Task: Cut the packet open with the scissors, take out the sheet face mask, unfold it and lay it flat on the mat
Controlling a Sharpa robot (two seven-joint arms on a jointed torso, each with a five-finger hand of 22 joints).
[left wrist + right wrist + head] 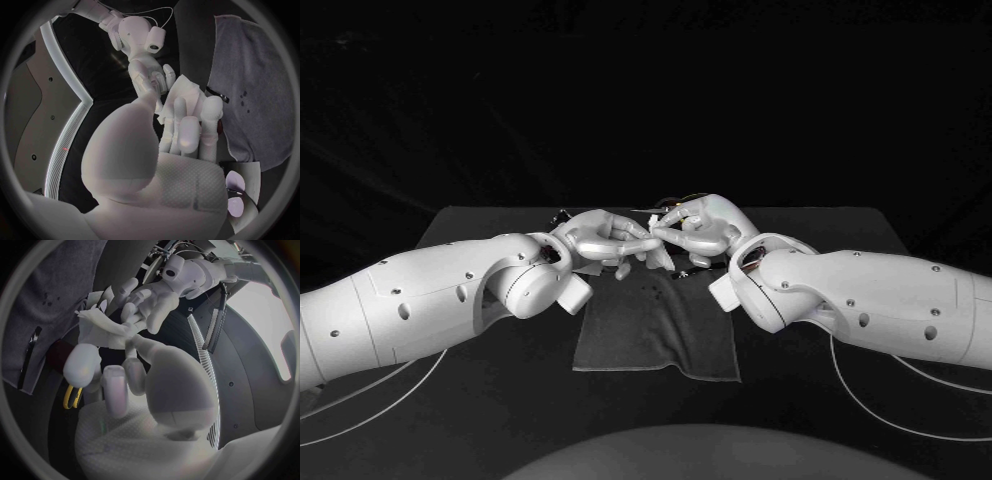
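Note:
My left hand [600,238] and right hand [692,228] meet fingertip to fingertip above the far end of the grey mat [656,335]. Between them they pinch a folded white sheet mask [186,90], each on one side of it. The mask's crumpled white folds [100,326] stand out between the fingers, and small white flaps [623,268] hang below the hands. The left hand [184,127] reaches the mask with its fingers stretched out. The right hand [119,375] curls round it from the other side. Yellow loops that look like scissors handles [70,397] lie beside the mat, under the right hand.
The mat [256,80] has a few dark spots and a thin black strip [29,359] lying on it. Small dark items [678,200] lie on the table behind the hands. Both forearms flank the mat's near half.

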